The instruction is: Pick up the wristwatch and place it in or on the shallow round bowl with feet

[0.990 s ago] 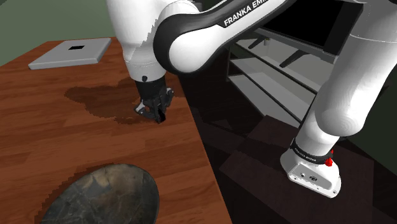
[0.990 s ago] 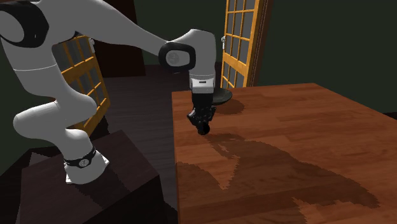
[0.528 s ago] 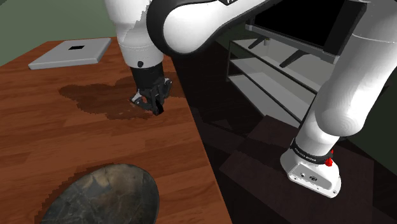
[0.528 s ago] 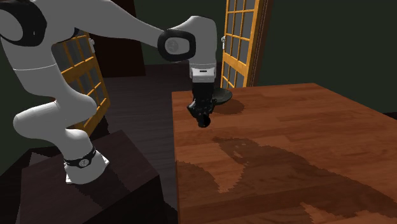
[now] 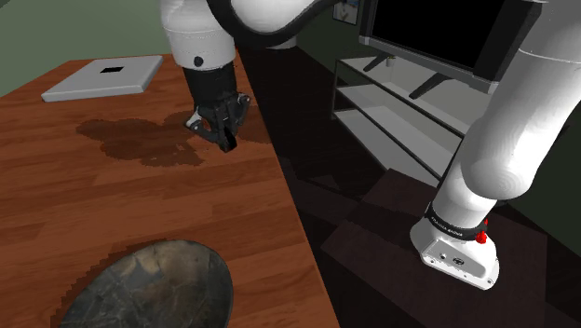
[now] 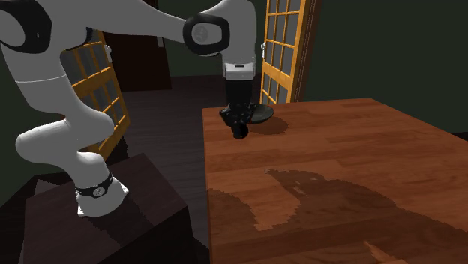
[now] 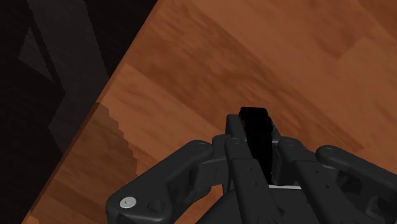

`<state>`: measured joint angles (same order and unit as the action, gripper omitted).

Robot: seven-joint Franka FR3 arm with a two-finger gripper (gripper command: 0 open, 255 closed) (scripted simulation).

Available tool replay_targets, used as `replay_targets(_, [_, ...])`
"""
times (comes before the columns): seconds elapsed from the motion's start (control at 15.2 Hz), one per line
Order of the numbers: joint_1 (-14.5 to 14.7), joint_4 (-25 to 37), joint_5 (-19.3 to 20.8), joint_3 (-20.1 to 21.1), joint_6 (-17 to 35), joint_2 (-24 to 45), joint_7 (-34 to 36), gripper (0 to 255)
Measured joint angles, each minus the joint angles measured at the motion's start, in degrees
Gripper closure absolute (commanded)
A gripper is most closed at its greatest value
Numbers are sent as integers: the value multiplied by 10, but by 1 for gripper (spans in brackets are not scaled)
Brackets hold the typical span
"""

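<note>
One pincer (image 5: 227,140), clenched on the dark wristwatch (image 7: 184,168), hangs above the wooden table (image 5: 140,214)

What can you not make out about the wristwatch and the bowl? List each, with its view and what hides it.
1. Feet of the bowl: the bottom edge cuts it off in the shoulder view; the gripper stands before it in the second exterior view.
2. Dial of the wristwatch: in the wrist view the gripper, shut on it, covers its middle.

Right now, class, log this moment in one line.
gripper: shut on watch | watch: held above table | bowl: without watch
</note>
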<state>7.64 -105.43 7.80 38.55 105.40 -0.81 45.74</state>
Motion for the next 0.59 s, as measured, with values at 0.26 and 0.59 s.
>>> replay_targets(0.26, [0, 30, -2, 0, -31, -2, -4, 255])
replay_targets(0.59, [11, 70, 6, 11, -64, 12, 14, 255])
